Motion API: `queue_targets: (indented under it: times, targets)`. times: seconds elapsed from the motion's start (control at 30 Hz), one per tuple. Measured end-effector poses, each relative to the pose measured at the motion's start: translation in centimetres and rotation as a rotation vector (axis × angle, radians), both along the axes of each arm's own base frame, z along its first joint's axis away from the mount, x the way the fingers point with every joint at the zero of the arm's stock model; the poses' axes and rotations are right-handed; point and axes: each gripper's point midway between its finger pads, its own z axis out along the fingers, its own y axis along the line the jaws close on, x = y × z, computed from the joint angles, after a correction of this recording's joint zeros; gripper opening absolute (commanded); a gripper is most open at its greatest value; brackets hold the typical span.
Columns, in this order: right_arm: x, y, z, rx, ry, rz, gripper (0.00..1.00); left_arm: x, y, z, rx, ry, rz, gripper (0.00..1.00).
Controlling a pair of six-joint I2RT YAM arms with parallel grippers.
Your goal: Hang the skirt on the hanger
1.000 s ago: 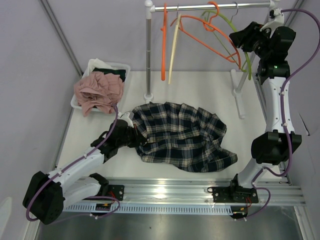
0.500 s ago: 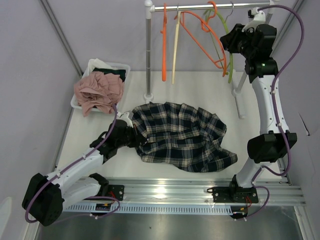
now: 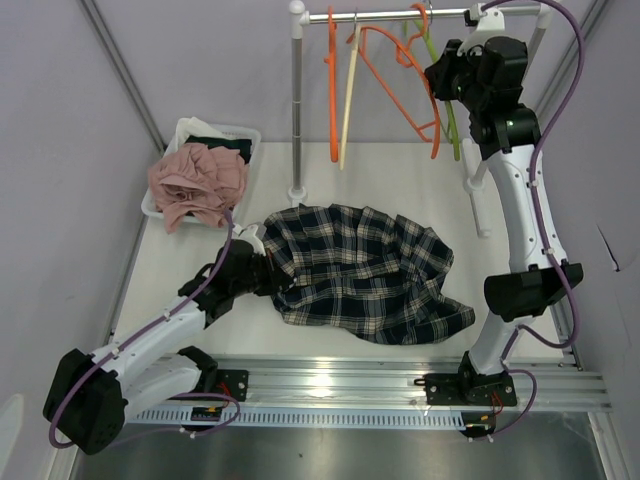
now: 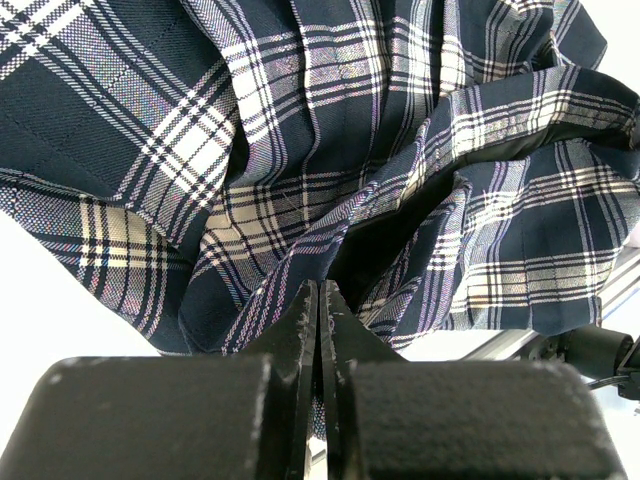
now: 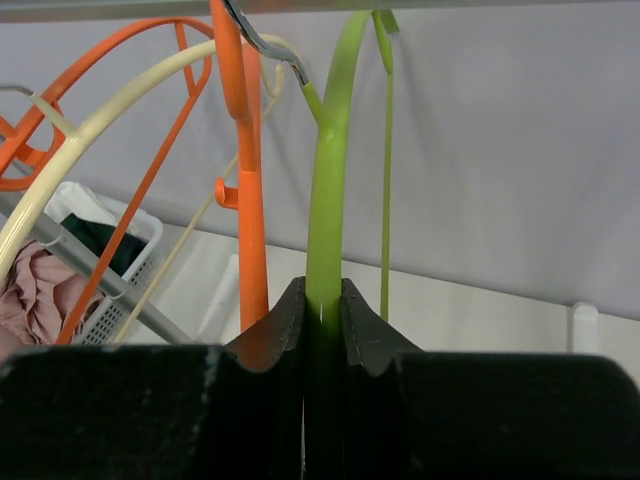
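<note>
right fingers (image 5: 275, 340) press in from both sides on the stem of the green hanger (image 5: 325, 200) and grip it. in the top view this is at the upper right of the frame, where the green hanger hangs from the rail (image 3: 400, 14).

left fingers (image 4: 295, 340) are closed tight against each other, their tips touching a fold of the plaid skirt (image 4: 300, 150). whether any cloth is pinched between them i cannot tell.

the plaid skirt, dark navy with pale checks, lies crumpled in a heap in the middle of the white desk (image 3: 400, 180), well apart from the green hanger, with the left fingers at its left edge.

on the rail, left of the green hanger, hang a tilted orange hanger (image 3: 395, 60), a cream hanger (image 3: 347, 100) and a second orange hanger (image 3: 331, 100). the rail's upright post (image 3: 297, 100) stands on the desk above the skirt in the frame.

a white basket (image 3: 245, 135) at the upper left of the desk holds a bunched pink garment (image 3: 197, 182) with something dark behind it.
</note>
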Motion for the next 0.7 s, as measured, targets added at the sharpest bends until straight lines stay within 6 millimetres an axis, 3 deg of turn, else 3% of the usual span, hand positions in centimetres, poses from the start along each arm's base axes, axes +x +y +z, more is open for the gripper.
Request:
queue_targets:
  times: [0.2, 0.47, 0.7]
  targets:
    - [0.0, -2.0, 0.6, 0.003, 0.005, -0.12, 0.0, 0.0, 0.0, 0.1, -0.002, -0.003, 0.0, 0.02]
    - [-0.1, -5.1, -0.5, 0.003, 0.06, -0.269, 0.0, -0.1, 0.1, 0.1, 0.0, -0.001, 0.001, 0.02]
    - [-3.7, -8.3, 0.1, 0.044, 0.065, -0.359, 0.0, -0.1, 0.1, 0.1, 0.0, -0.001, 0.0, 0.02]
